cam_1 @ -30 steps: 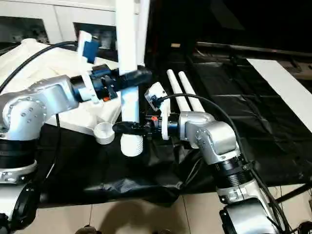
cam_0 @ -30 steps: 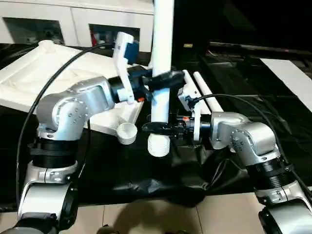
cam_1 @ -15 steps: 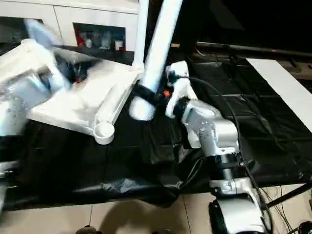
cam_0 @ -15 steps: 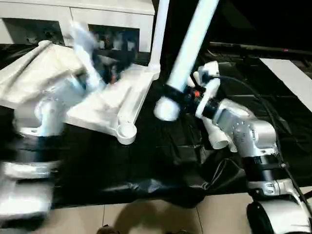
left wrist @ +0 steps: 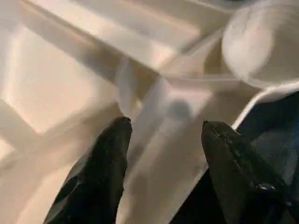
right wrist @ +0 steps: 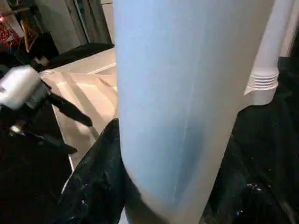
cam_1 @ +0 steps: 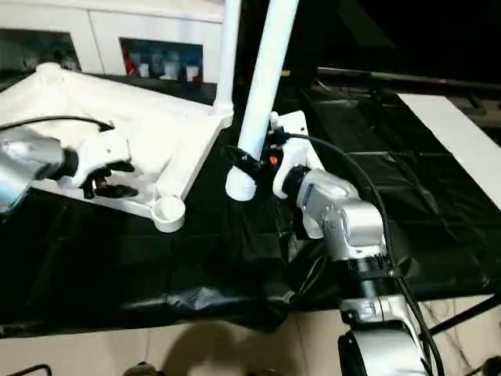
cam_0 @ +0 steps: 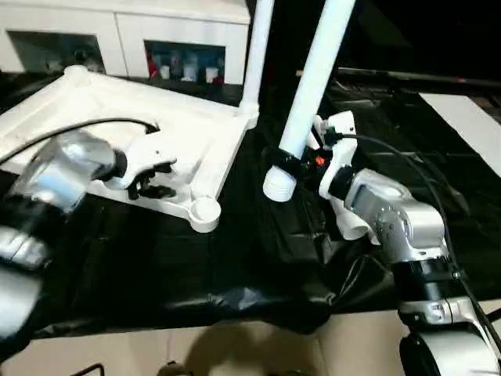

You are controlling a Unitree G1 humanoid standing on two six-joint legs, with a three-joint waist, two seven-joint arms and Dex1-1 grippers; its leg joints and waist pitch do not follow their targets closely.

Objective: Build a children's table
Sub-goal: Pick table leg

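Legs first: we count 1 white tube leg [cam_0: 313,78] pinched near its ribbed end by the right gripper [cam_0: 283,163], tilted above the black cloth [cam_0: 196,266]; 1 standing upright in the tabletop's far corner socket [cam_0: 257,55]; and at least 1 more, mostly hidden behind the right arm. The white tabletop [cam_0: 78,110] lies ribbed side up on the cloth. The left gripper [left wrist: 163,140] hangs over its near edge, fingers spread, empty. The leg tops are cut off.
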